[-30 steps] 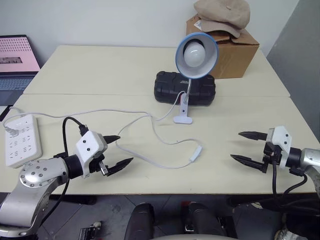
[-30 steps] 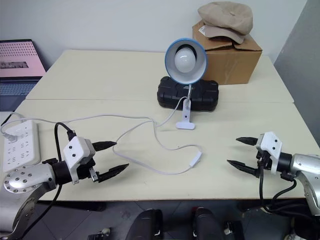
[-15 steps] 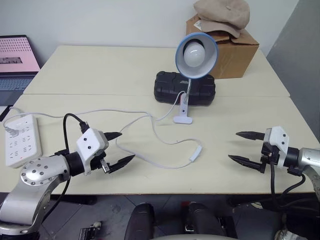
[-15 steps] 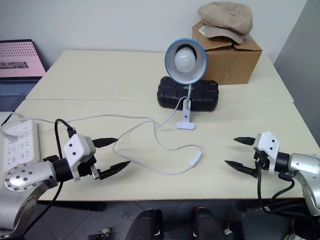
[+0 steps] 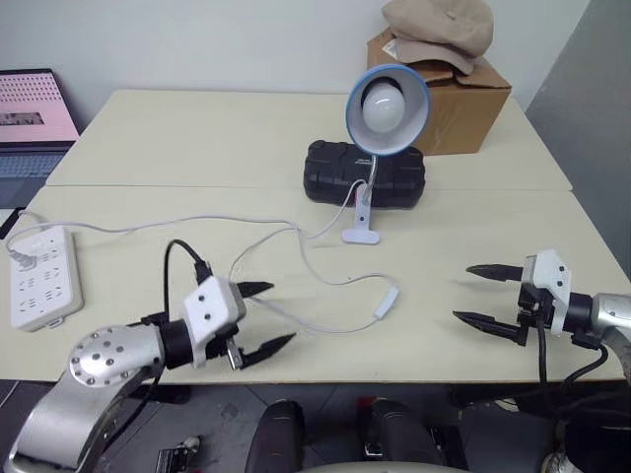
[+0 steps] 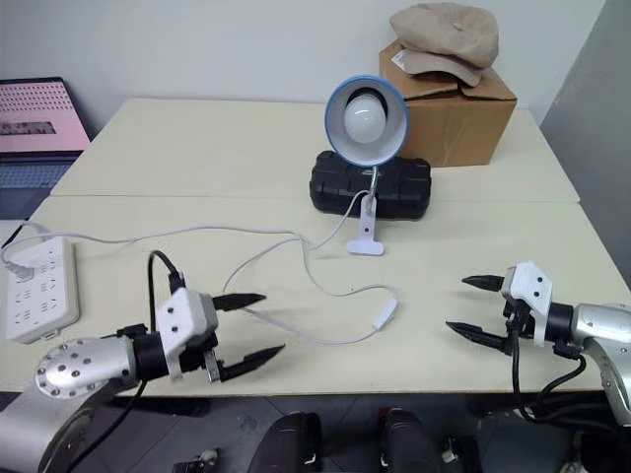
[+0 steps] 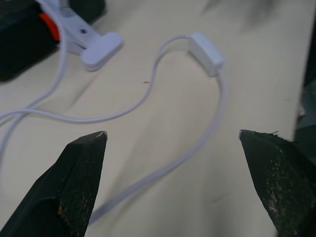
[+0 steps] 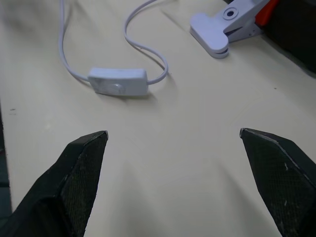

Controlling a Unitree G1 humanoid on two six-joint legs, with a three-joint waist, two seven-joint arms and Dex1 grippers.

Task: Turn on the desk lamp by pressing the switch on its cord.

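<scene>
The desk lamp [image 5: 387, 108] stands unlit at mid-table on its white clip base [image 5: 360, 235], its blue-rimmed shade facing me. Its thin white cord [image 5: 317, 328] loops across the table to the small white switch [image 5: 386, 303], which lies flat between my two grippers. My left gripper [image 5: 282, 312] is open near the front edge, over the cord's loop and left of the switch. Open too, my right gripper [image 5: 461, 292] hovers to the switch's right, apart from it. The right wrist view looks at the switch [image 8: 118, 81] from close by, and the left wrist view has the switch [image 7: 206, 47] ahead.
A white power strip [image 5: 39, 276] lies at the table's left edge. A black case [image 5: 363, 172] sits behind the lamp. A cardboard box [image 5: 463, 103] with a beige cap [image 5: 439, 30] stands at the back right. A laptop [image 5: 35, 118] is at the far left.
My left gripper has moved right along the front edge, closer to the cord's loop and the switch. The right gripper has kept still. Both stayed open.
</scene>
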